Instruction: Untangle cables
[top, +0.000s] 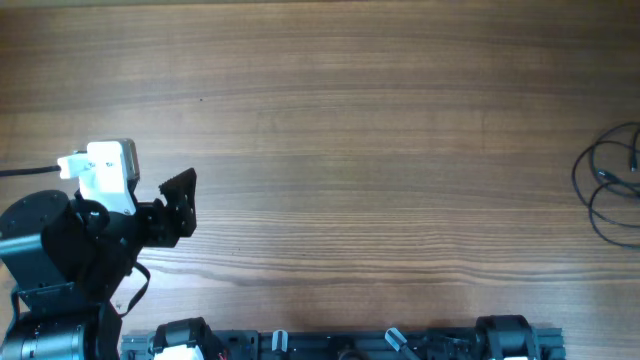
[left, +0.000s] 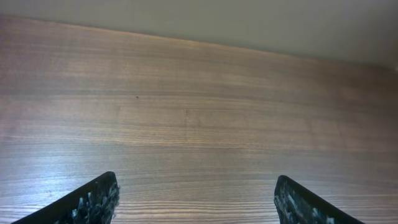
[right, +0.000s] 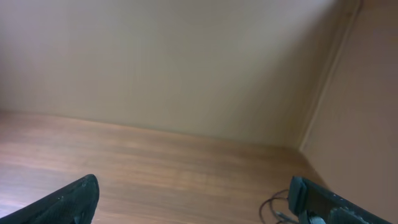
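The cables (top: 603, 178) are thin black cords in loose overlapping loops at the far right edge of the wooden table, partly cut off by the frame. A small part of them shows in the right wrist view (right: 273, 208), just inside the right finger. My left gripper (top: 180, 205) hovers at the left side of the table, far from the cables; in the left wrist view (left: 196, 186) its fingers are wide apart over bare wood. My right gripper (right: 193, 186) is open and empty, with its arm out of sight in the overhead view.
The wooden table (top: 350, 120) fills the overhead view. The arm bases and a black rail (top: 400, 342) run along the front edge. A beige wall (right: 174, 62) stands behind the table's far edge.
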